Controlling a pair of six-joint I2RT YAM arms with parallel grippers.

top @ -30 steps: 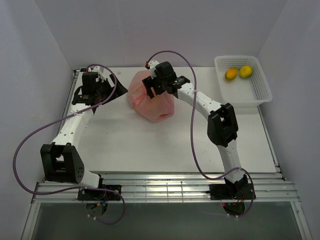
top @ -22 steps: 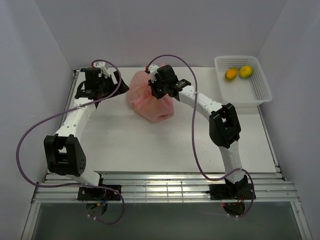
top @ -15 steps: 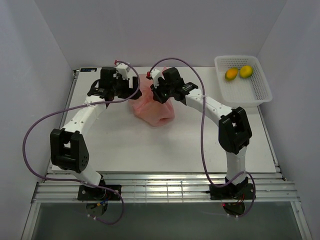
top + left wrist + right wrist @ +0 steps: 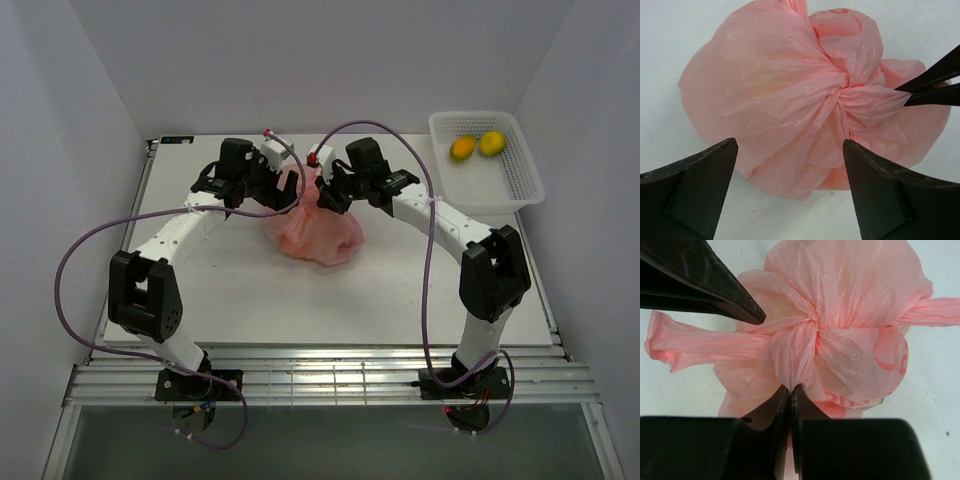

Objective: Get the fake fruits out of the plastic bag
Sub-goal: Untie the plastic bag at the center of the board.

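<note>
My right gripper [image 4: 790, 390] is clamped on a pleat of the plastic bag [image 4: 318, 232], with its fingertips pressed together just below the knot [image 4: 840, 94]. I judge this grip is there to anchor the bag and put tension on the tie, so the other arm has something to pull against.

My left gripper [image 4: 790, 144] hangs spread wide and grips nothing. The bulging side of the bag sits directly ahead of it, between its two fingers, and the knot is a little past them. It is spread that far, I think, to take a thick bunch of film or one of the loose handle ends [image 4: 680, 345] that stick out to either side of the knot.

The bag rests on the table [image 4: 300, 300] beneath both grippers. It is tied shut, so whatever it contains is hidden behind the pink film. Two fake fruits [image 4: 476, 146] lie in the white basket [image 4: 520, 185], well away to the outside of my right gripper. The knot has to come loose before anything else can come out.
</note>
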